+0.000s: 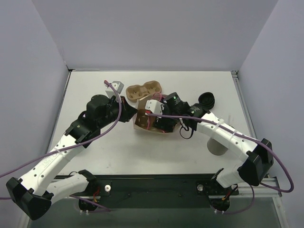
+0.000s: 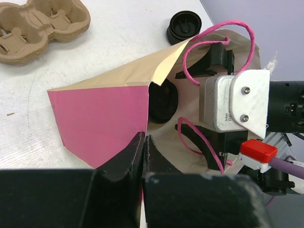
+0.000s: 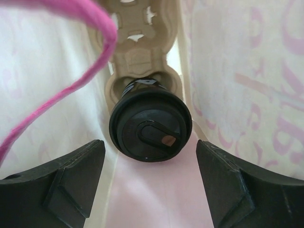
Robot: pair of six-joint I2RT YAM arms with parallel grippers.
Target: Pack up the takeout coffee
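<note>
A paper bag (image 2: 104, 118) with a pink side stands upright on the table, its mouth facing up. My left gripper (image 2: 144, 142) is shut on the bag's edge, holding the mouth up. A takeout coffee (image 3: 151, 126), a black cup with a black lid, sits in a well of a brown pulp tray (image 3: 137, 57) deep inside the bag. My right gripper (image 3: 151, 175) is inside the bag and open, its fingers (image 3: 71, 175) apart from the cup, just short of it. From above the bag (image 1: 141, 124) shows between both grippers.
A second, empty pulp tray (image 1: 142, 91) lies behind the bag. A stack of loose black lids (image 1: 207, 100) sits to the right, and a taller grey cylinder (image 1: 217, 146) stands under my right arm. White walls close off the table's back and sides.
</note>
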